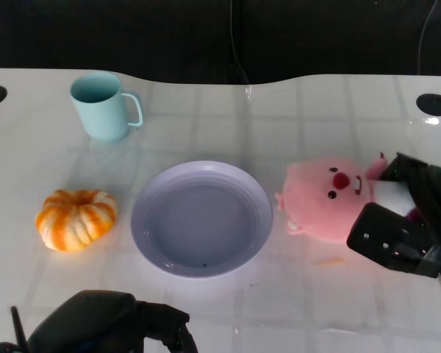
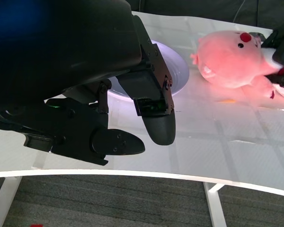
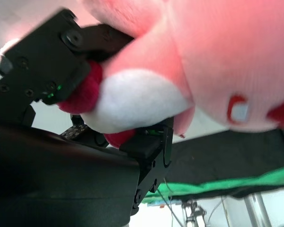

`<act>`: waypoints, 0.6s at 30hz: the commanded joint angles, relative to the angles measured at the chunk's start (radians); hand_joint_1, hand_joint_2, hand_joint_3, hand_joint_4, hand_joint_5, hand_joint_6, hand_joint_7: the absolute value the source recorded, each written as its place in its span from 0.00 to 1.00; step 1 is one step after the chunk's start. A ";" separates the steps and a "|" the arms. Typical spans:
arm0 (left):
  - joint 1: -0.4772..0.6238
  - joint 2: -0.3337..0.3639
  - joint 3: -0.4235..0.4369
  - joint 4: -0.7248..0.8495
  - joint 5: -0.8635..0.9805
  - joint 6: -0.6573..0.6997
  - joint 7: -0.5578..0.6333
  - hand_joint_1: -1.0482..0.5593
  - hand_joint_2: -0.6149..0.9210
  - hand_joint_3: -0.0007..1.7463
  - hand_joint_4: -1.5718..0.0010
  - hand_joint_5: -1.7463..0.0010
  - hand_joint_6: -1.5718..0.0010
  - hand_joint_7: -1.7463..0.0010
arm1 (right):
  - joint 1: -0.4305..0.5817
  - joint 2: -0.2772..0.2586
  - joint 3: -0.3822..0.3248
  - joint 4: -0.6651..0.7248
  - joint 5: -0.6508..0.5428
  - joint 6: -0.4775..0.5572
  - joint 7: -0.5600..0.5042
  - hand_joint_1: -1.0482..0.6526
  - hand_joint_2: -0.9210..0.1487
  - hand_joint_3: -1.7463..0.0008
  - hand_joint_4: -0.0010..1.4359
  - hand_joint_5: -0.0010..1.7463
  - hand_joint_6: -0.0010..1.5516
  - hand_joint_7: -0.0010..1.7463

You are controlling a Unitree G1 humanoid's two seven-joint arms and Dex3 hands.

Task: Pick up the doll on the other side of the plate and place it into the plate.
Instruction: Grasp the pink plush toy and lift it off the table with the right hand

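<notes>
At the near edge of the glossy white table (image 1: 309, 309), the left hand (image 1: 110, 323) is held low with its fingers apart and nothing in them, and grey carpet shows below that edge in the left wrist view. Farther in, the pink doll (image 1: 325, 198) is gripped by the right hand (image 1: 408, 220) just beside the lilac plate (image 1: 201, 218), toward the table's right edge, while an orange pumpkin (image 1: 76, 218) lies on the plate's other side. Toward the far edge a pale blue mug (image 1: 103, 107) is stood, and a dark backdrop is seen beyond.
</notes>
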State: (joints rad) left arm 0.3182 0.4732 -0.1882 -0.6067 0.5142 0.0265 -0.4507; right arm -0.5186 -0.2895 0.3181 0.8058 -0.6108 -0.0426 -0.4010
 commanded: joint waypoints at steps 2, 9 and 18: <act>-0.006 0.014 0.007 0.002 -0.001 -0.001 -0.006 0.53 1.00 0.17 0.55 0.30 0.47 0.61 | 0.007 -0.013 -0.045 -0.088 0.036 -0.038 -0.020 0.50 0.47 0.27 0.61 1.00 0.48 1.00; -0.019 0.015 -0.008 0.018 0.016 -0.011 0.001 0.53 1.00 0.16 0.55 0.30 0.47 0.61 | 0.013 -0.001 -0.095 -0.210 0.079 -0.015 0.028 0.53 0.56 0.20 0.63 1.00 0.50 1.00; -0.026 0.007 -0.025 0.022 0.031 -0.014 0.002 0.54 1.00 0.16 0.54 0.33 0.46 0.62 | 0.016 0.042 -0.085 -0.330 0.107 -0.017 0.119 0.53 0.59 0.17 0.65 1.00 0.51 1.00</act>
State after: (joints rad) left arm 0.2932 0.4727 -0.2095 -0.5915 0.5398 0.0168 -0.4505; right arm -0.5017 -0.2547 0.2349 0.5087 -0.5213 -0.0522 -0.3015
